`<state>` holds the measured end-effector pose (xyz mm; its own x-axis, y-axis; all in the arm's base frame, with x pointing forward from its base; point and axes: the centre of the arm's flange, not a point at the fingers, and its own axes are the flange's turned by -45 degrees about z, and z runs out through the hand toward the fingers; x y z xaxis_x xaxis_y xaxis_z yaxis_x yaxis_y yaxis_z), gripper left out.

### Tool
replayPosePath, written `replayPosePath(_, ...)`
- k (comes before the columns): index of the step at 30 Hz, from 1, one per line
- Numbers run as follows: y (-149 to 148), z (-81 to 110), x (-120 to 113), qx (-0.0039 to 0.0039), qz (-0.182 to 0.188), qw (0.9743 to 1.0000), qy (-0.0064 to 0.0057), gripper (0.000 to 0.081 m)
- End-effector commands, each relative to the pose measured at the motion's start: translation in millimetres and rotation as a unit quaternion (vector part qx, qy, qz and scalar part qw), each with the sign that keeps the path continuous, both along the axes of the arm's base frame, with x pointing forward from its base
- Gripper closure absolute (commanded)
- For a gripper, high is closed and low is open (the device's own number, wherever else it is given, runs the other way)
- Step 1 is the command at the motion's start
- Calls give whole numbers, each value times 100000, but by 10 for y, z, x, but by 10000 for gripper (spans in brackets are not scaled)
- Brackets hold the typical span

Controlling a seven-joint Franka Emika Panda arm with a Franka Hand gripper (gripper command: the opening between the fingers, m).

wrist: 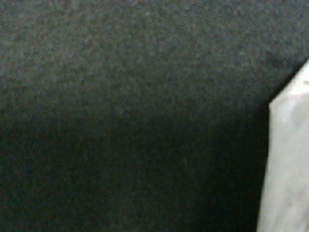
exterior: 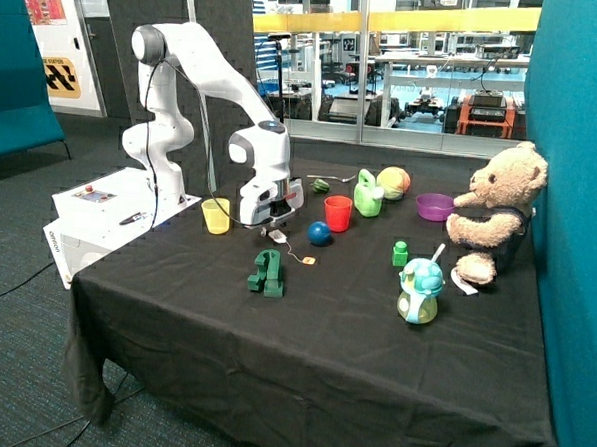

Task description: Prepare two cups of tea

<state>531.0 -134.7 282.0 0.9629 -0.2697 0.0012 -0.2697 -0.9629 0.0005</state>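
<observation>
I hang low over the black cloth, my gripper just above a white tea bag that lies flat between the yellow cup on the left and the red cup on the right; its thin string runs toward the near side to an orange tag; whether my fingers are spread or pressed together I cannot tell, since my own body hides them from outside and the wrist view shows only cloth and one pale corner of the tea bag; I judge I am this low in order to pinch the bag, so neither cup seems served yet; I see only this one bag; both cups stand upright and open, within easy reach on either side; a blue ball sits just in front of the red cup, so a carry that way needs height; a green block toy lies nearer, beyond the tag; the path left to the yellow cup looks open.
</observation>
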Motion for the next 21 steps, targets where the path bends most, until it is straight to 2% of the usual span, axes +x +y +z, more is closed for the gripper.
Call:
replayPosePath(1,16,-50,21,42,621,99998,50,254)
replayPosePath(13,25,-65,108,42,958,99995,50,289)
replayPosePath(21,29,-84,114,42,1319,99991,50,343)
